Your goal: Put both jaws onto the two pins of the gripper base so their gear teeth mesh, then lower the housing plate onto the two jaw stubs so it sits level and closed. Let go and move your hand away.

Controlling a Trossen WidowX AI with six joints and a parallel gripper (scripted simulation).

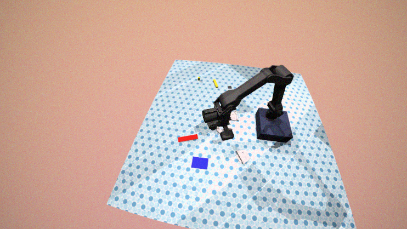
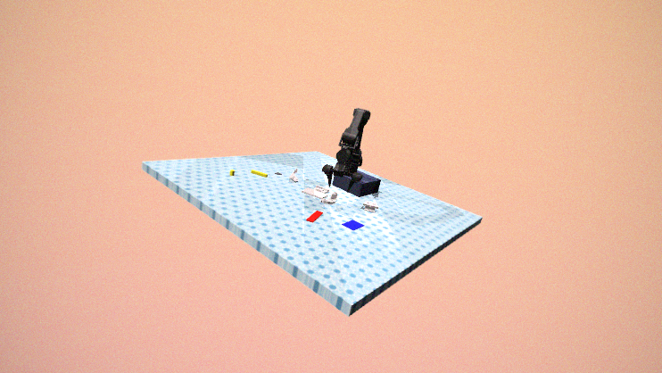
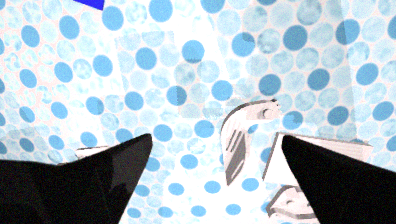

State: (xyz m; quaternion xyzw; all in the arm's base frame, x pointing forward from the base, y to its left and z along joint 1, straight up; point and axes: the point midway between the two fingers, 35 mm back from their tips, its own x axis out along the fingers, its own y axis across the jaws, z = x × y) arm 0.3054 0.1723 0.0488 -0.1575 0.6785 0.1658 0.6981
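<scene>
My gripper (image 3: 215, 140) (image 2: 340, 186) is open and empty, low over the mat. A curved white jaw (image 3: 235, 132) (image 2: 329, 198) with small teeth at one end lies between and beyond the fingertips, nearer the right one. A flat white part (image 3: 274, 162) (image 2: 309, 191) lies right of the jaw, partly behind the right finger. A toothed white part (image 3: 292, 202) shows below it. Another white part (image 1: 242, 156) (image 2: 369, 206) lies apart; only its edge (image 3: 89, 152) shows past the left finger. A further white part (image 2: 294, 176) stands farther back. I cannot tell which is the base or housing plate.
A red bar (image 1: 187, 138) (image 2: 314, 216) and a blue square (image 1: 199, 162) (image 2: 352, 225) lie near the parts. A yellow bar (image 1: 215, 83) (image 2: 259, 173), a small yellow-and-black block (image 1: 198, 78) (image 2: 232, 172) and a dark tile (image 1: 229, 87) (image 2: 277, 173) lie far back. The arm hides parts in the top view.
</scene>
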